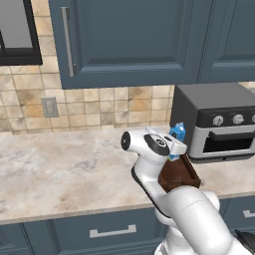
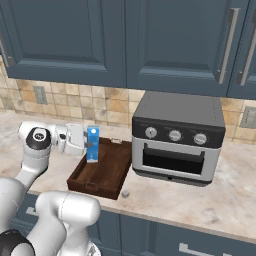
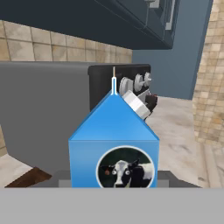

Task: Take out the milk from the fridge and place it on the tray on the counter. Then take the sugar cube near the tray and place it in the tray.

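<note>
Claw (image 2: 86,145) pinches the milk (image 2: 93,144), carton upright, long axis vertical. The carton hangs over the tray (image 2: 106,172), which lies directly below on the tabletop (image 2: 210,200). Coming move looks like straight descent. Sugar cube (image 2: 125,193) sits beside tray's near corner.

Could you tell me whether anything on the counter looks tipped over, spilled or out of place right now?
Nothing stands out. The small blue milk carton is upright in the hand over the dark brown wooden tray; the tiny whitish sugar cube sits on the beige marbled counter beside it.
</note>
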You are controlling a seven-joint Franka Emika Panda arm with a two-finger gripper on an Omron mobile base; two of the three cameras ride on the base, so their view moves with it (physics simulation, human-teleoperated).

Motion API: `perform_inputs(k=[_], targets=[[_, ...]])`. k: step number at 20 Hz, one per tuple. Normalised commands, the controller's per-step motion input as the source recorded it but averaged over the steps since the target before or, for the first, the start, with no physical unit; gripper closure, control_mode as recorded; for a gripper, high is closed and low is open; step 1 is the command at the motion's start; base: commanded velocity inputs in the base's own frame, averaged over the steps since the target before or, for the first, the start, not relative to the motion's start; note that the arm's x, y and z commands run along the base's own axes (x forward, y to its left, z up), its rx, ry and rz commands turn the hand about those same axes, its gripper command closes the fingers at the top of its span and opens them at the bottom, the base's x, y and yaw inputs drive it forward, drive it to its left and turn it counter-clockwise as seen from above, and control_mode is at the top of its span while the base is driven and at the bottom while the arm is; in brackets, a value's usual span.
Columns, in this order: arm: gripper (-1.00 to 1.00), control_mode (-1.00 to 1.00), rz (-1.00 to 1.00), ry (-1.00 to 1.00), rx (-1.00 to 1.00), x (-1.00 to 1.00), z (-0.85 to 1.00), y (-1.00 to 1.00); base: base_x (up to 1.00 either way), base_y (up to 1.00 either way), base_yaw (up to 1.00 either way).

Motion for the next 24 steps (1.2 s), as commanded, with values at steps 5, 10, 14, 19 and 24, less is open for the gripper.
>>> perform_inputs(k=[5,10,14,19,24], targets=[[1.0,-1.0,0.0,0.0,0.0,0.25,-0.19,-0.14,0.0,0.0,0.0],[1.0,-1.0,0.0,0.03,0.0,0.26,-0.16,-0.11,0.0,0.0,0.0],[1.0,-1.0,0.0,0.06,0.0,0.21,-0.23,0.0,0.0,0.0,0.0],[1.0,-1.0,0.0,0.03,0.0,0.15,-0.24,0.0,0.0,0.0,0.0],[1.0,-1.0,0.0,0.0,0.0,0.04,-0.25,0.0,0.0,0.0,0.0]])
